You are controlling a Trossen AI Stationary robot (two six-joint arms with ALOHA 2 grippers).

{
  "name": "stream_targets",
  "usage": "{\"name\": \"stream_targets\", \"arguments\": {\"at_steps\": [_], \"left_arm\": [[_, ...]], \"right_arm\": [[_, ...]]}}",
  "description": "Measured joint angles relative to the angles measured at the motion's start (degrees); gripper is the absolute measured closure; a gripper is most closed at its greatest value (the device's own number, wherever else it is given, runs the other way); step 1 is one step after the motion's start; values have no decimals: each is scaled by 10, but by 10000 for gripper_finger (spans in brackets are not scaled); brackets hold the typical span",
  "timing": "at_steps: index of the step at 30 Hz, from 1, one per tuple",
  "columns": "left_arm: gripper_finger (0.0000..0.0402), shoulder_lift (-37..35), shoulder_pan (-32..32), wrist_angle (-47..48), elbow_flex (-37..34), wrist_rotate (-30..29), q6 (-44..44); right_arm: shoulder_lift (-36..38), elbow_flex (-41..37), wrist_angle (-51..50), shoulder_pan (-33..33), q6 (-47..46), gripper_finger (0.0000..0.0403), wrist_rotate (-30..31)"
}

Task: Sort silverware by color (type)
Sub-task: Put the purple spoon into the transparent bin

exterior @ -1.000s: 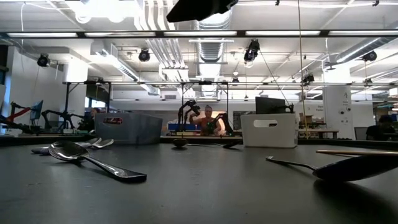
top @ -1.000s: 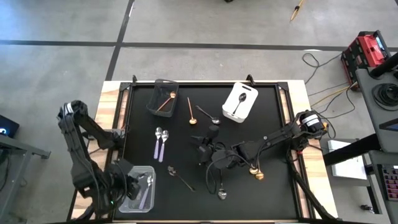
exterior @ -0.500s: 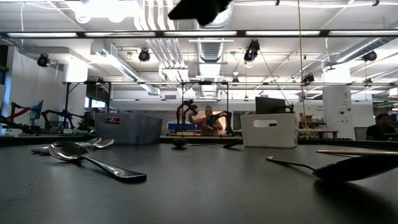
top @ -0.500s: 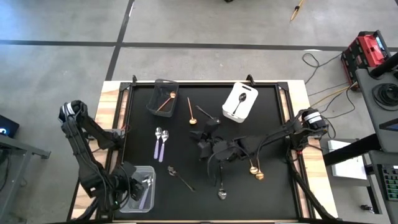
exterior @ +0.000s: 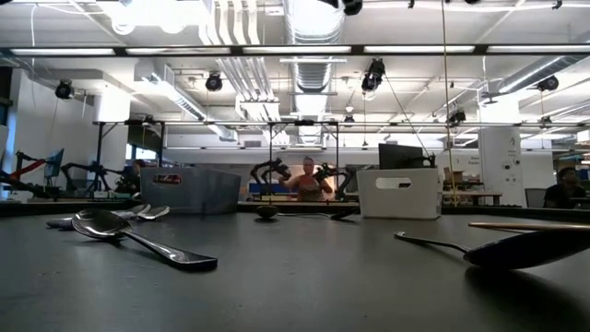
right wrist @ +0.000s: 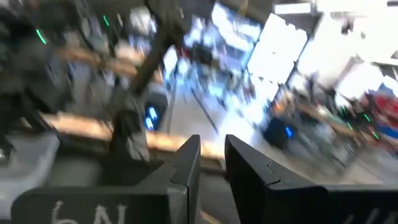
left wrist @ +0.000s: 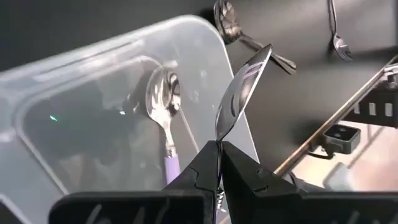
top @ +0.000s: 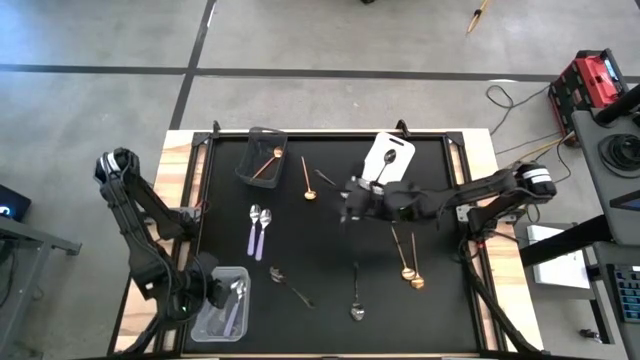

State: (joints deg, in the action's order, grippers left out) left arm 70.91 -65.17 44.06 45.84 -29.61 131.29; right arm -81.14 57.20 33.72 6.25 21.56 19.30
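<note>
My left gripper (top: 210, 293) hovers over the clear bin (top: 245, 300) at the near left, shut on a silver spoon (left wrist: 239, 93). A lilac-handled spoon (left wrist: 166, 118) lies inside that bin. My right gripper (top: 347, 197) hangs high beside the white bin (top: 400, 170), its fingers (right wrist: 186, 162) a little apart with nothing between them. On the black mat lie two lilac-handled spoons (top: 258, 225), a gold spoon (top: 308, 180), a dark spoon (top: 325, 179), another dark one (top: 290, 286), a grey one (top: 355, 298) and gold spoons (top: 406, 262). My left gripper pinches the spoon's neck (left wrist: 219, 148), just below the bowl, between its two fingertips. The fingers slant down from the table's left side. The bowl sticks out past the fingertips, lifted clear above the clear bin's wall (left wrist: 93, 68). The fingers hide the handle.
A dark bin (top: 250, 150) at the far left holds a gold spoon (top: 266, 165). The white bin holds a dark spoon (top: 385, 165). The mat's raised frame (top: 455, 200) borders the work area. Open mat lies between the lilac spoons and the right arm.
My right gripper has risen from the middle of the mat and travelled toward the far edge and the white bin, tipping up to about level. My left gripper has sunk a little toward the clear bin, still shut on the spoon.
</note>
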Motion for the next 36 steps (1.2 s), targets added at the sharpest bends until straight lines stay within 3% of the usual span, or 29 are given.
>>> {"name": "stream_targets", "arguments": {"at_steps": [4,11,36], "left_arm": [[402,5,-3,-21,-8,36,23],[402,5,-2,-15,-6,77,33],[402,54,35,23,-17,77,33]], "right_arm": [[34,-64,89,-13,-1,339,-38],[70,-94,104,-18,2,339,-38],[68,-93,99,-19,11,342,-38]]}}
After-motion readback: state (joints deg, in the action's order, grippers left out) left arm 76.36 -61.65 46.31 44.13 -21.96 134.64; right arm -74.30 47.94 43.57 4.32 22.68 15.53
